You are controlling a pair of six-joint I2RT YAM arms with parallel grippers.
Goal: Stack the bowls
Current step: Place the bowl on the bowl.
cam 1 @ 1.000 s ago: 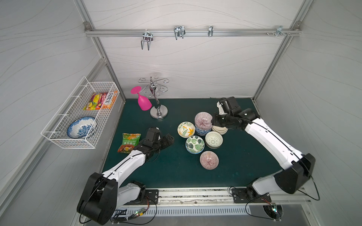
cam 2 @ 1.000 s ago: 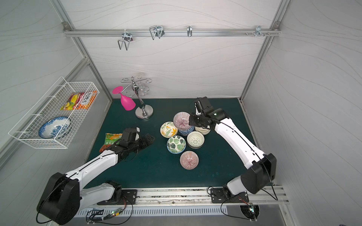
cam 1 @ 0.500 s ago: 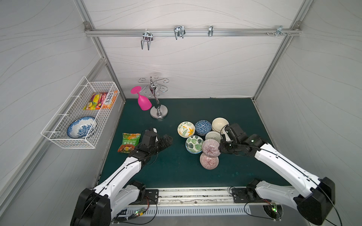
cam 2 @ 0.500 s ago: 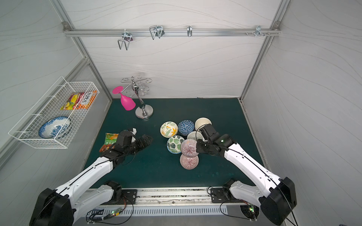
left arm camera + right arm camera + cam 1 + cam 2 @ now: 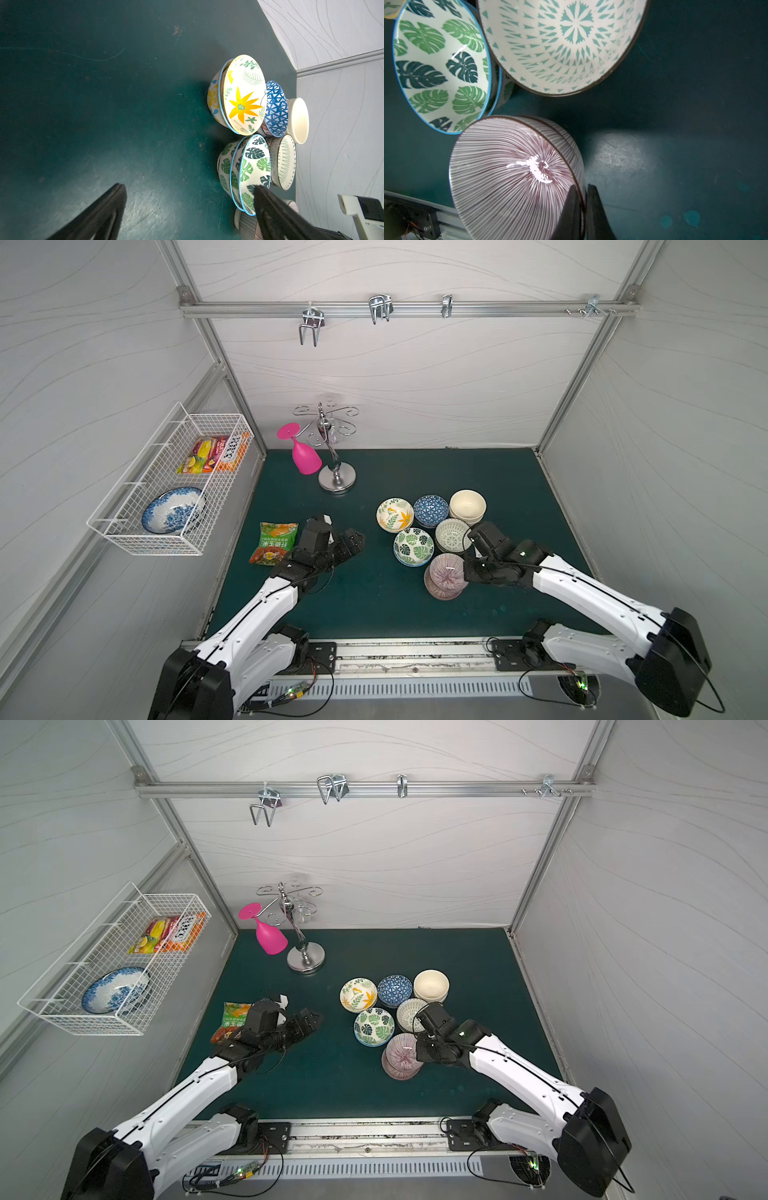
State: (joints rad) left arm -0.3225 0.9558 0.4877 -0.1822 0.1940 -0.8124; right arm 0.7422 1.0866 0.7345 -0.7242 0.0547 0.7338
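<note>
- The right pincer [image 5: 582, 193] is clamped on the rim of a pink striped bowl [image 5: 512, 166], with one finger inside the rim and one outside.
- The held bowl is tilted. It sits over a second pink striped bowl [image 5: 441, 594] just below the pincer's tips, and I cannot tell whether it is fully seated.
- Just past the held bowl, the white lattice bowl [image 5: 560, 41] lies straight ahead of this pincer. The stacked green leaf bowls [image 5: 440, 62] are close beside the lattice bowl.
- Farther ahead, a row ends the cluster: the stacked yellow-orange floral bowls [image 5: 395, 515], the blue patterned bowl [image 5: 431, 510] and the stacked cream bowls [image 5: 467, 506].
- The left pincer [image 5: 189, 187] is well apart from the right one. Its fingers are spread wide with nothing between them, above bare green mat [image 5: 374, 605].
- The green leaf stack is the nearest thing ahead of the left pincer and is not touching it. The floral stack is beyond that.
- A snack packet [image 5: 274, 543] lies behind the left pincer, beside its arm.
</note>
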